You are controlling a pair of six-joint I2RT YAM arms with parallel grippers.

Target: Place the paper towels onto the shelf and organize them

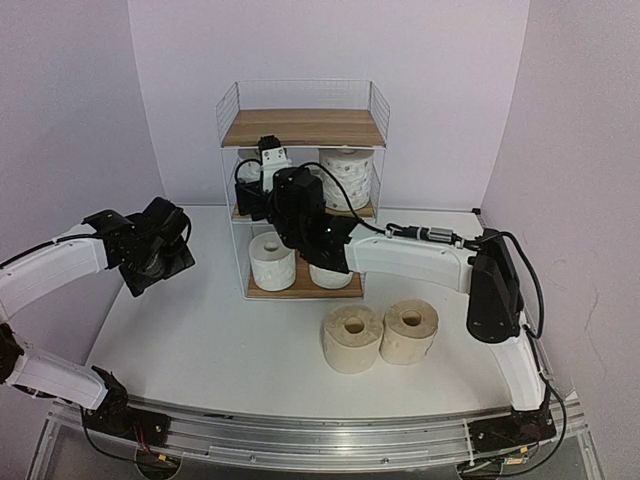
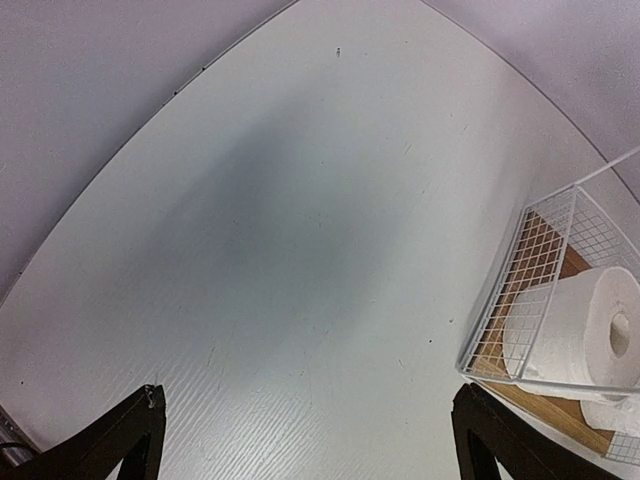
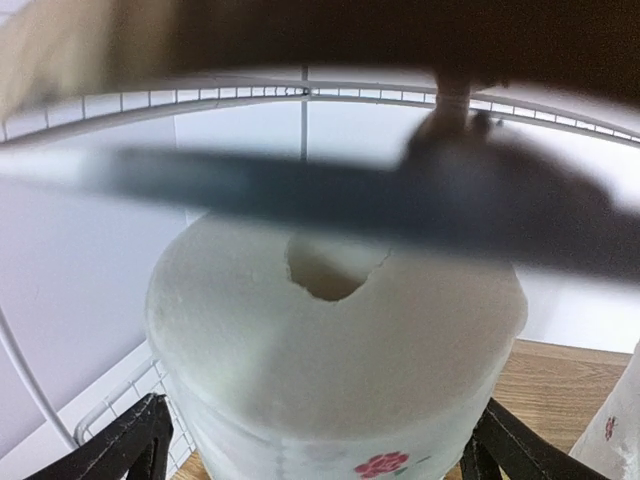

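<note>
Nearest, on the desk (image 1: 200, 340) in front of the shelf (image 1: 303, 128): two beige rolls (image 1: 352, 338) stand on end, side by side and touching. Neither is shelved yet.

Left tool (image 2: 310, 435) hangs over the desk, left of the shelf. Jaws spread fully wide, nothing between them.

Bottom board: one white roll (image 1: 272, 260) upright at the left. A second pale roll (image 1: 330, 276) sits beside it, mostly covered by the right arm.

Middle board: right tool (image 3: 320, 425) reaches into the left half. The wrist view shows its jaws wide apart on either side of a printed roll (image 3: 335, 350). That roll stands on the wood, core up, with a small red flower low on its face. A sliver of wire mesh shows between the left finger and the paper, so I judge the roll is not gripped and rests on the board. A second printed roll (image 1: 348, 178) stands at the right of the same board.

Top board: no roll shows on it.

Progress, as a judgement: four of six rolls are on the shelf and the two beige ones remain, so about two thirds done.

Hard to make out:
- From overhead, the arm blocks most of the roll at the right tool.
- A dark, out-of-focus band smears the top of the right wrist view.
- Whether the right finger touches the paper, I cannot tell.
- Any print on the half-hidden bottom roll is unreadable.
</note>
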